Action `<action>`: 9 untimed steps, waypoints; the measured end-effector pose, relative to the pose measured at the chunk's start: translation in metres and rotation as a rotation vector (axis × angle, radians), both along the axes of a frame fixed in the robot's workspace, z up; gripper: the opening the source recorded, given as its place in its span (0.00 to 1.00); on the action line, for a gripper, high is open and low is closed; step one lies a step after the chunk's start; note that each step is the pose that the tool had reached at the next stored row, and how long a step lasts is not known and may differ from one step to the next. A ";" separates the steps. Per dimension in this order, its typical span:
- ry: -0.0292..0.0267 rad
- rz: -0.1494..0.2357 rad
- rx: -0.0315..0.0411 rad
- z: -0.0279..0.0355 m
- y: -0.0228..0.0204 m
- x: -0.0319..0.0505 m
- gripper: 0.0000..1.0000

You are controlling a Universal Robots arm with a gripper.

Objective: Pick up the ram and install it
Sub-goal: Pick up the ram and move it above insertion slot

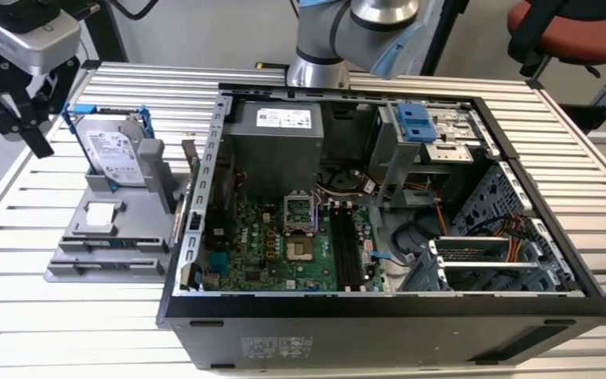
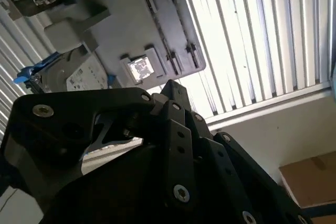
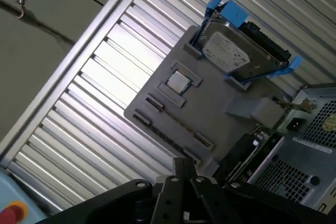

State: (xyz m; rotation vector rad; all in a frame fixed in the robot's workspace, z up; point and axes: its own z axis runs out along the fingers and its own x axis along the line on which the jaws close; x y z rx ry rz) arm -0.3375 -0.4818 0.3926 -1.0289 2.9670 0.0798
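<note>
Hand [image 3: 182,166], fingers together and empty, hangs off to one side of the drive [image 1: 114,150]. Ram [image 1: 114,245] seems to stand edge-up in the holder [image 1: 103,272], just before the drive. Spread the fingers, align them across the stick, and descend straight.

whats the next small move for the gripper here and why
Probably lower the gripper toward the gray holder, where the ram seems to lie in a groove: it hangs above the holder, beside the hard drive, and the motherboard slots look unfilled.

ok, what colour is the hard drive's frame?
Blue; the frame shows best in the first wrist view.
</note>
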 end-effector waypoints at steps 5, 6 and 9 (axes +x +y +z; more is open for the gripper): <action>-0.0001 0.091 0.0001 0.0000 0.0000 0.0000 0.00; 0.0000 0.109 0.0000 0.0000 0.0000 0.0000 0.00; 0.0000 0.165 0.0001 0.0000 0.0000 0.0000 0.00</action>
